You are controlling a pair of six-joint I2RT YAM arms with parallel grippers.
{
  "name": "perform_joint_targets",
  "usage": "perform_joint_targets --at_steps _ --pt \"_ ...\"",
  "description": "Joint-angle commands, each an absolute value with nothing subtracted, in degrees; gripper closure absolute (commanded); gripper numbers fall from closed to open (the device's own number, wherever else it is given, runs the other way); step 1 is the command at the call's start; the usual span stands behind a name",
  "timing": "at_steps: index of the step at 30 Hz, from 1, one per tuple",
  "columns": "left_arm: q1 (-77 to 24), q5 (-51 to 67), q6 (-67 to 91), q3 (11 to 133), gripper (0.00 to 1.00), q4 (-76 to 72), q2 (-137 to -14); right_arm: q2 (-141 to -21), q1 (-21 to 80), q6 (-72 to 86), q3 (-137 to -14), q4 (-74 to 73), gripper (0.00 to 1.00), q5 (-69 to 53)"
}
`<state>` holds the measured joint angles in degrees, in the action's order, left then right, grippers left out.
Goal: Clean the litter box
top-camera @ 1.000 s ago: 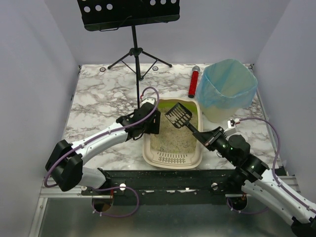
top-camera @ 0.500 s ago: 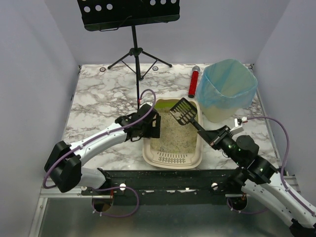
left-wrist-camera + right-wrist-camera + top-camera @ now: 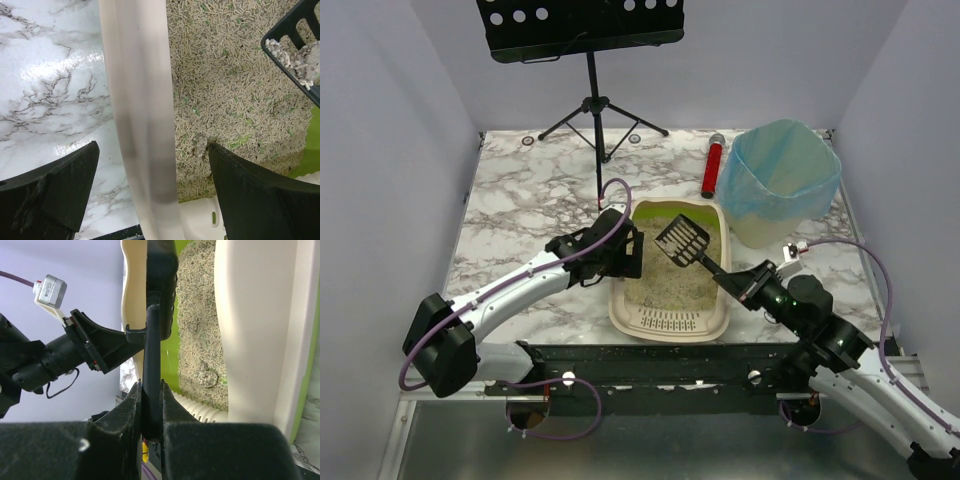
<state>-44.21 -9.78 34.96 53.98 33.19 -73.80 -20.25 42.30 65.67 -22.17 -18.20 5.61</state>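
Observation:
The beige litter box (image 3: 617, 302) with its green inner rim lies at the table's near middle, holding tan pellets. My left gripper (image 3: 632, 254) is open and straddles the box's left wall (image 3: 140, 125), one finger outside over the marble and one (image 3: 250, 190) inside over the litter. My right gripper (image 3: 745, 283) is shut on the handle (image 3: 151, 365) of a black slotted scoop (image 3: 682, 240). The scoop hangs over the litter with a pale clump on it (image 3: 305, 52). Another clump (image 3: 200, 145) sits in the pellets near the left inner finger.
A bin lined with a blue bag (image 3: 780, 180) stands at the back right of the box. A red cylinder (image 3: 713, 165) lies next to it. A music stand (image 3: 595, 100) stands behind the box. A black rail (image 3: 650, 360) runs along the near edge.
The left jaws have spread wider around the box wall. The scoop rose a little toward the far right, then came back down over the litter.

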Motion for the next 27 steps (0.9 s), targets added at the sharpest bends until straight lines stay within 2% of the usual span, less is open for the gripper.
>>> perform_joint_targets --at_steps 1,5,9,22,27 --pt "-43.68 -11.07 34.80 55.02 0.01 33.40 -72.51 -19.68 42.54 68.02 -19.87 -16.26 0.99 4.48" --pt "-42.45 -8.97 34.54 56.16 0.01 33.75 -73.30 -20.12 42.54 65.83 -22.92 -15.98 0.99 3.25" --pt "-42.19 -11.23 34.36 56.60 0.01 34.36 -73.56 -22.93 42.54 67.85 -29.68 -26.88 0.99 8.26" --pt "-41.92 -7.56 35.42 57.66 0.01 35.51 -75.32 -24.78 42.54 67.41 -47.19 -45.43 0.99 9.59" --pt "-41.92 -4.93 36.47 57.04 0.09 34.20 -76.64 -25.31 42.54 66.80 -48.60 -46.41 0.99 8.00"
